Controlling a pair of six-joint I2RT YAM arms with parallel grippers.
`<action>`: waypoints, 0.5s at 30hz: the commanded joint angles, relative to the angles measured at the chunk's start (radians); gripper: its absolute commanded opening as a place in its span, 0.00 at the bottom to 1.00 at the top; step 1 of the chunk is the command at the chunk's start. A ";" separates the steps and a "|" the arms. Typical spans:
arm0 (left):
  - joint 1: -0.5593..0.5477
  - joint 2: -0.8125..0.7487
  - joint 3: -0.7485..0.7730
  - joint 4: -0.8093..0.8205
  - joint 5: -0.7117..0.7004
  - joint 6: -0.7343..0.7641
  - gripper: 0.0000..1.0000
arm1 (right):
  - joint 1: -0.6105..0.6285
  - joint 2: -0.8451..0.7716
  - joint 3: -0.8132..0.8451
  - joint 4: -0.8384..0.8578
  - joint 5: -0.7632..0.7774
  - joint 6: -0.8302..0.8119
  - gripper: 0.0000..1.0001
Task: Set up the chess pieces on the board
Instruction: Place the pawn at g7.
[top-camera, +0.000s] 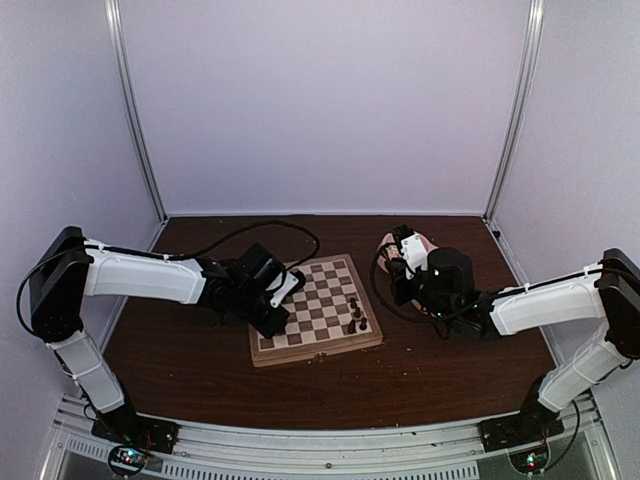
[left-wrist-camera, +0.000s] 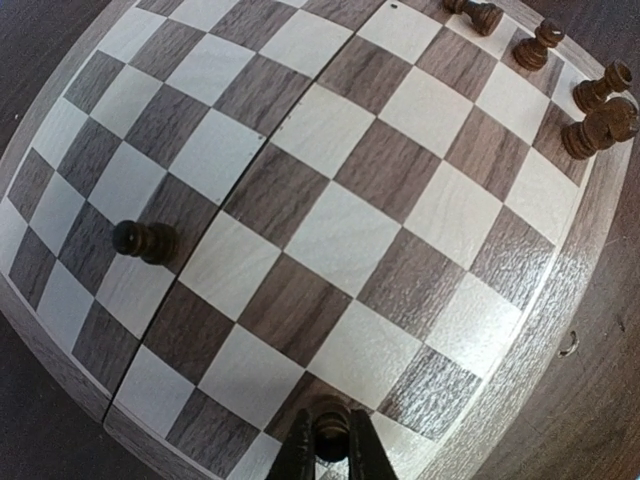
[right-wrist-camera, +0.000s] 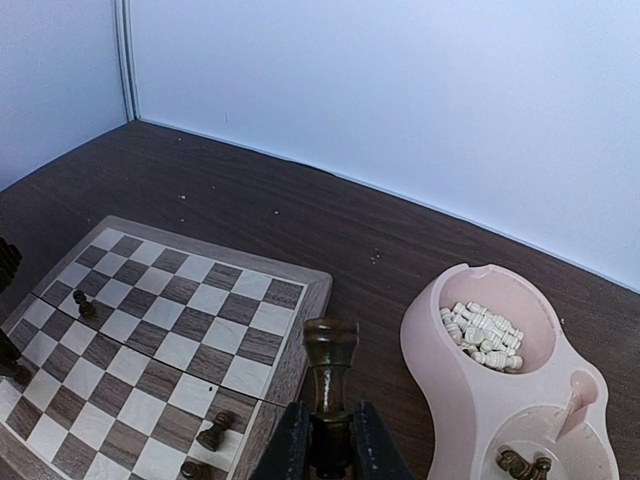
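Toppling risk if I release tilted: left fingers (left-wrist-camera: 296, 456) pinch a dark turned wooden chess piece (left-wrist-camera: 331, 433) over the checked wooden chessboard (left-wrist-camera: 330, 230), right fingers (right-wrist-camera: 292, 446) grip a taller dark piece (right-wrist-camera: 330, 372) beside it.

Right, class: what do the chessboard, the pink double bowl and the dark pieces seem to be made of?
Chessboard: wood, visible grain, satin finish. Pink double bowl: probably moulded plastic, smooth, uniformly coloured. Dark pieces: likely turned stained wood, slightly glossy highlights; too small to confirm.
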 joint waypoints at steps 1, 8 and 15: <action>-0.007 -0.028 -0.014 -0.001 -0.031 -0.009 0.07 | -0.004 -0.016 -0.006 0.019 0.014 0.000 0.00; -0.009 -0.030 -0.016 0.005 -0.031 -0.007 0.34 | -0.004 -0.011 -0.001 0.014 0.011 -0.001 0.00; -0.008 -0.059 0.024 0.022 -0.046 -0.019 0.54 | -0.004 -0.014 0.000 0.007 0.004 0.004 0.00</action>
